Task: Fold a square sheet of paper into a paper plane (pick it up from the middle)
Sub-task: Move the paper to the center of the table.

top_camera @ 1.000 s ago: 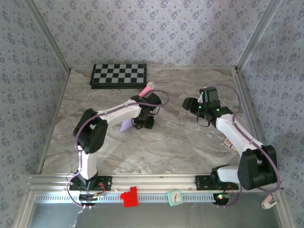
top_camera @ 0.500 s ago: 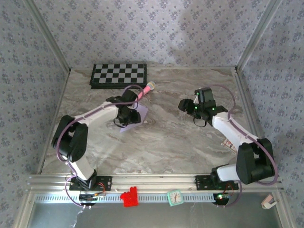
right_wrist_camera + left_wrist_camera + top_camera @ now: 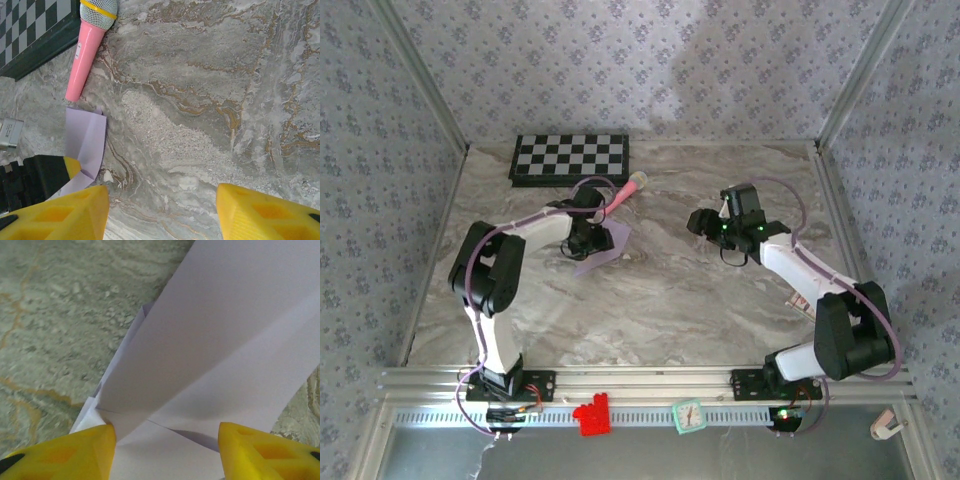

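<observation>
While both arms' jaws stand apart, the folded paper point(image 3: 608, 246) lies diagonally, near-left to far-right.

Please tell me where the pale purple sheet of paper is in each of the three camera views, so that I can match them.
Top view: the paper lies left of centre, at the left gripper, just below the pink microphone.
Left wrist view: the paper covers the centre and right, folded.
Right wrist view: the paper is near the left edge, just below the microphone.
Shared landmark: the pink microphone, in the top and right wrist views.
</observation>
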Available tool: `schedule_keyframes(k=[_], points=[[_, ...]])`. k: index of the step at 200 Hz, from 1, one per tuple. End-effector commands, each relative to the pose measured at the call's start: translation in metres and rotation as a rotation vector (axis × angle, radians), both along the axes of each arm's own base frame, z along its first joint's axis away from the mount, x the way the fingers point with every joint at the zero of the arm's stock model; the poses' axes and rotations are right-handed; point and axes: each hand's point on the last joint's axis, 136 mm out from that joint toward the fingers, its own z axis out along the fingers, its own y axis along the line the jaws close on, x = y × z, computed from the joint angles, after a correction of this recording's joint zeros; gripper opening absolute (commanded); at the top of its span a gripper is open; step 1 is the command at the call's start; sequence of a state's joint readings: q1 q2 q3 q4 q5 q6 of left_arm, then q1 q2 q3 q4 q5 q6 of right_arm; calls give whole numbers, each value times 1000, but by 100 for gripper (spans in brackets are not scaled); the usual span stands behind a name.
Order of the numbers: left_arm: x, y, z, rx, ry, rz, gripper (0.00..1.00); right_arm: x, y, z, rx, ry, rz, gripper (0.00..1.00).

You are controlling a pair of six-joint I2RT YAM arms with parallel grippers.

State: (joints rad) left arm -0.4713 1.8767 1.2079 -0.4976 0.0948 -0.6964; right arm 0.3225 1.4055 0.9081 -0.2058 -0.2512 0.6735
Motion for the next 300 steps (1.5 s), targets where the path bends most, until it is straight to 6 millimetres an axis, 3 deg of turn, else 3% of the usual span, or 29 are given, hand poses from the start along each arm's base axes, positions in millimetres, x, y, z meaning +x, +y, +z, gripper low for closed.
schedule_keyframes(k=[1, 43, 86, 123, 162, 206, 300], points=[[7, -19, -2, -79, 4, -47, 57, 5, 8, 9, 27, -14, 7, 60], [-11, -46, -10, -163, 53, -123, 57, 1, 19, -1, 48, 14, 23, 60], [-35, -84, -5, -223, 75, -217, 57, -8, 47, -21, 81, 76, 69, 59], [-47, -106, 0, -297, 118, -175, 55, -20, 76, -48, 107, 191, 104, 48], [-54, -104, -8, -309, 184, -72, 50, -40, 72, -77, 116, 310, 2, 47], [-60, -99, -19, -304, 233, 3, 47, -52, 80, -97, 203, 396, -90, 47], [-62, -95, -23, -288, 241, 20, 46, -53, 98, -113, 247, 444, -129, 44]])
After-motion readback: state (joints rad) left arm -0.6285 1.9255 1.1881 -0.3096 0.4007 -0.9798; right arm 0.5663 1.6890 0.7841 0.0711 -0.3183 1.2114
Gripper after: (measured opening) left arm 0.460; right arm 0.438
